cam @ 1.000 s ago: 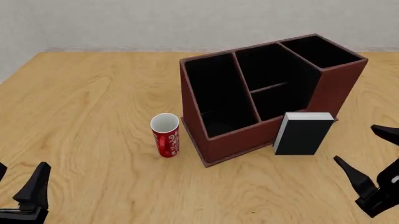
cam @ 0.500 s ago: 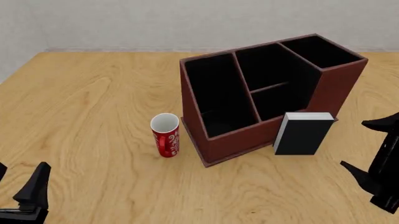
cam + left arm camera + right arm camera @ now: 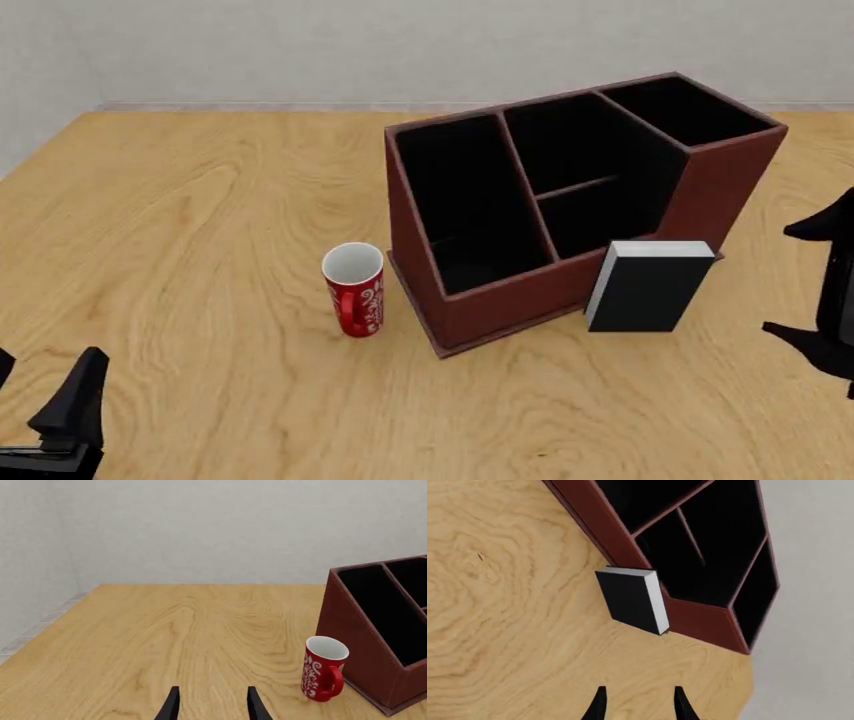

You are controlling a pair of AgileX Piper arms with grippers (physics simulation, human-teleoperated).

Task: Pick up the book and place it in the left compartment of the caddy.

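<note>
Book (image 3: 649, 286) stands upright on the table (image 3: 200, 250), right against the caddy's (image 3: 567, 200) sloped front wall near its right half, black cover facing you and white page edges on its left side and top. Your right gripper (image 3: 817, 282) sits at the right edge of the front view, turned on its side to the right of the book and clear of it; its fingers (image 3: 599, 703) are spread wide and hold nothing, and its wrist camera has the book ahead of them with table between. Your left gripper (image 3: 212, 706) is low at the near left corner of the table, well apart from everything, fingers (image 3: 254, 705) also parted and empty. Left compartment (image 3: 461, 200), the long slot running the caddy's full depth at its left end, shows only black lining. A red mug (image 3: 355, 290) with a white interior stands upright just beside the caddy's left wall, not touching it.
</note>
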